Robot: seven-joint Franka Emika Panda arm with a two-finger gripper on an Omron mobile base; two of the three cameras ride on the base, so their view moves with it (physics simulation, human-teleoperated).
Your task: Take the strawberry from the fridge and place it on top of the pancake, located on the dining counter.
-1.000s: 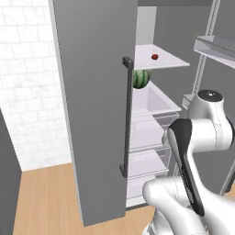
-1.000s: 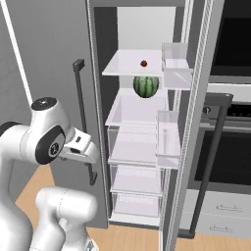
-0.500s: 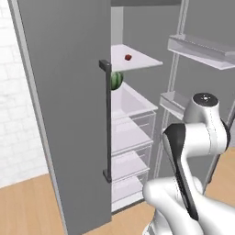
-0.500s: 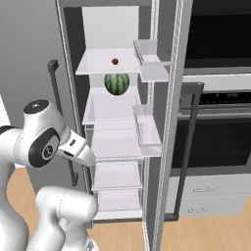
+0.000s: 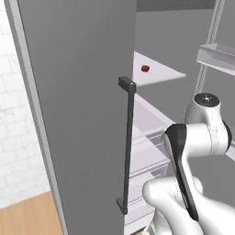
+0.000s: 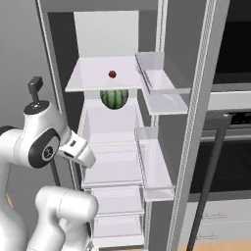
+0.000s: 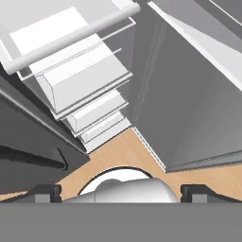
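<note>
Base views flank the open fridge (image 6: pixel 117 147) – close; hand view downward

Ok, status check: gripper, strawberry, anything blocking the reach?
Gripper open, empty, pointing down at the floor. Strawberry on the top fridge shelf, untouched. Watermelon sits one shelf below; fridge door open, nothing in front of the berry.

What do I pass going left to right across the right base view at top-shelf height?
Dark door handle → strawberry on the top shelf → door bin → fridge door edge → wall oven.
</note>
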